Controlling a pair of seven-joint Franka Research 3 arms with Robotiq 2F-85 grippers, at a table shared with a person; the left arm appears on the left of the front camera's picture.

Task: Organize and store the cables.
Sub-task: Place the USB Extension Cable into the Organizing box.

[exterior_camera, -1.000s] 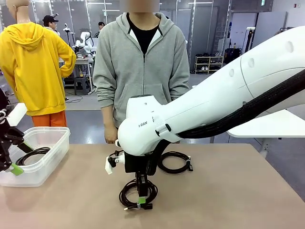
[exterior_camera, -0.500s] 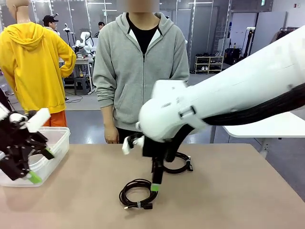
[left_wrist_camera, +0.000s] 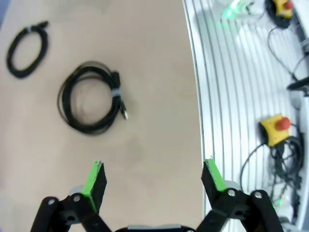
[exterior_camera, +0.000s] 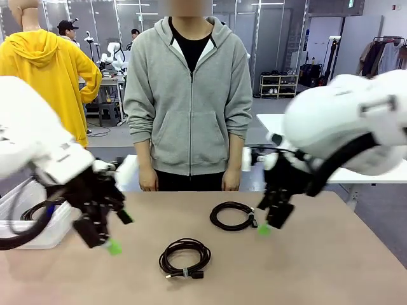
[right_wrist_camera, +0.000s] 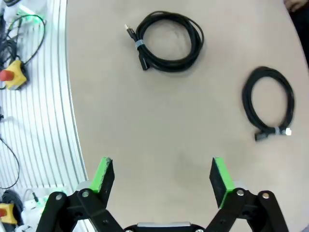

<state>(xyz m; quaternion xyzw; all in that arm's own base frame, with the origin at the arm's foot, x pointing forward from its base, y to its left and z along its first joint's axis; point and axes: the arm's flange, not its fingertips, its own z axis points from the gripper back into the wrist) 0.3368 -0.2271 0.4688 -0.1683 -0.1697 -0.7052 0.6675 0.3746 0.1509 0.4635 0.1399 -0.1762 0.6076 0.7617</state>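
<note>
Left gripper (exterior_camera: 116, 232) and right gripper (exterior_camera: 271, 222), both black with green pads, are hovering with jaws apart, holding nothing. Two thin black coiled cables are lying mid-worktop. The nearer coil (exterior_camera: 184, 273) is sitting between the grippers. The farther coil (exterior_camera: 230, 227) is just beside the right gripper, so the right arm appears nearer to it.

No text, label, brand or number can be read in any view. The left arm (exterior_camera: 32, 136) and right arm (exterior_camera: 343, 121) are motion-blurred, so any print on their shells cannot be made out. The small green sign (exterior_camera: 350, 3) at the ceiling possibly carries lettering, but it is too small to read. The yellow button box (left_wrist_camera: 275, 129) has no readable marking.
</note>
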